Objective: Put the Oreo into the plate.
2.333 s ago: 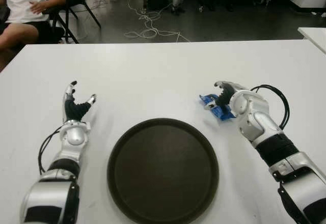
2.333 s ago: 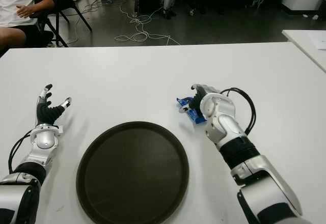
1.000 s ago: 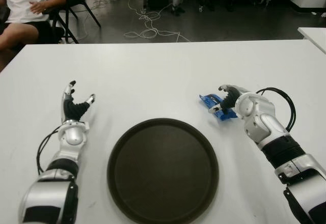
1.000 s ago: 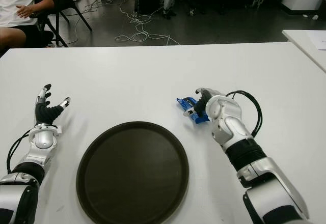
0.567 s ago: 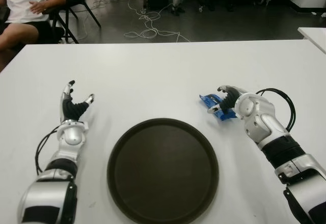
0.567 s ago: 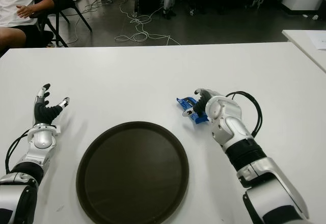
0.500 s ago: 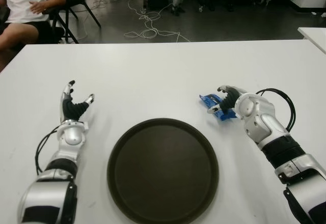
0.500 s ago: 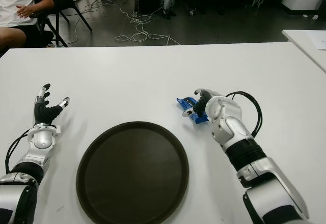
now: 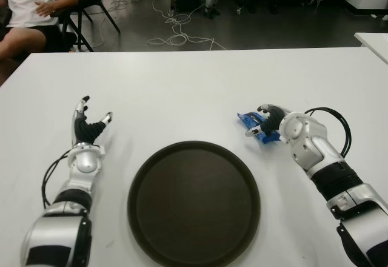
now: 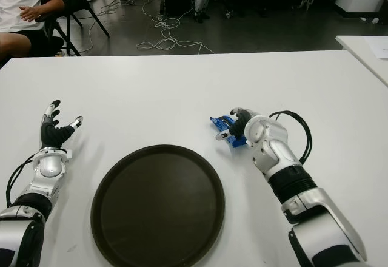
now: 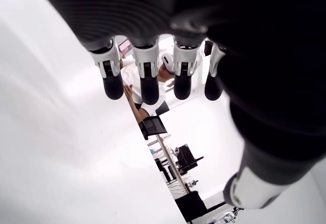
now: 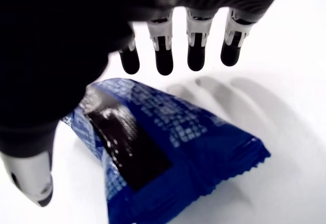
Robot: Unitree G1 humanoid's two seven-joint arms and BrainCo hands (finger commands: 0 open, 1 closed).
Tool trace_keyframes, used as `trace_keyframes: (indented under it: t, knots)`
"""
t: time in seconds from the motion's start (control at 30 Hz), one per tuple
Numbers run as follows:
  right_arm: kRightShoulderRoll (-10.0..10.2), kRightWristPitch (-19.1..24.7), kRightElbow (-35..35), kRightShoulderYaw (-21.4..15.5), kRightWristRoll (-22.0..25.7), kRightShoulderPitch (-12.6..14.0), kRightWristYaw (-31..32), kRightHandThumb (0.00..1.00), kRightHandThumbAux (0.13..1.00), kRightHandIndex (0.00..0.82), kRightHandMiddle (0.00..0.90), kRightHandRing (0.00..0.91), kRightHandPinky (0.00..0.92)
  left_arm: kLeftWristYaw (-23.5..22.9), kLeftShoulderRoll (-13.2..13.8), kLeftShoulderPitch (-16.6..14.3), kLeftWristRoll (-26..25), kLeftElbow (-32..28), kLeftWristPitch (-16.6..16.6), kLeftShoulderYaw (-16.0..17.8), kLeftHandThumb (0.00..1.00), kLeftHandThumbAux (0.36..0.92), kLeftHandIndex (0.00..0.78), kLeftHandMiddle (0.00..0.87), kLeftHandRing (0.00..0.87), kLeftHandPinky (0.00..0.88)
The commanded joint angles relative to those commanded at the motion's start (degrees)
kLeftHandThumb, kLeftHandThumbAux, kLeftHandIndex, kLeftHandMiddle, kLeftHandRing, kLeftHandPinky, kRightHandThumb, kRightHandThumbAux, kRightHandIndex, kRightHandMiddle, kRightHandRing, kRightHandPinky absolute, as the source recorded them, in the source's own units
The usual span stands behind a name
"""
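Right hand (image 9: 274, 123) lower over Oreo (image 9: 253, 123)

Our right robot hand (image 9: 267, 121) arches over the worktop's (image 9: 194, 85) right side, fingers (image 12: 164, 56) spread, gripping nothing. Our left robot hand (image 9: 86, 130) shows near the left edge, fingers extended.
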Motion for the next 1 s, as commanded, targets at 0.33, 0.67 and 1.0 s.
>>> trace_keyframes:
  t: [0.33,0.67,1.0]
  knots:
    - [0.5,-0.88,1.95,-0.19,0.99,-0.79,-0.72,0.0,0.661,0.066,0.093,0.032,0.0,0.48,-0.1,-0.07,0.25,0.0,0.23,0.02,0.0,0.734,0.062,0.096,0.066,0.033]
    - [0.58,-2.57,3.45,-0.3,1.67,-1.17,-0.93,0.0,0.651,0.061,0.088,0.029,0.0,0.62,-0.07,-0.1,0.39,0.01,0.44,-0.09,0.0,0.738,0.069,0.106,0.079,0.046]
    - [0.64,-3.2,4.53,0.07,1.26,-1.4,-1.8,0.0,0.658,0.067,0.095,0.034,0.0,0.39,-0.08,-0.08,0.18,0.11,0.32,0.08,0.0,0.742,0.066,0.106,0.078,0.047]
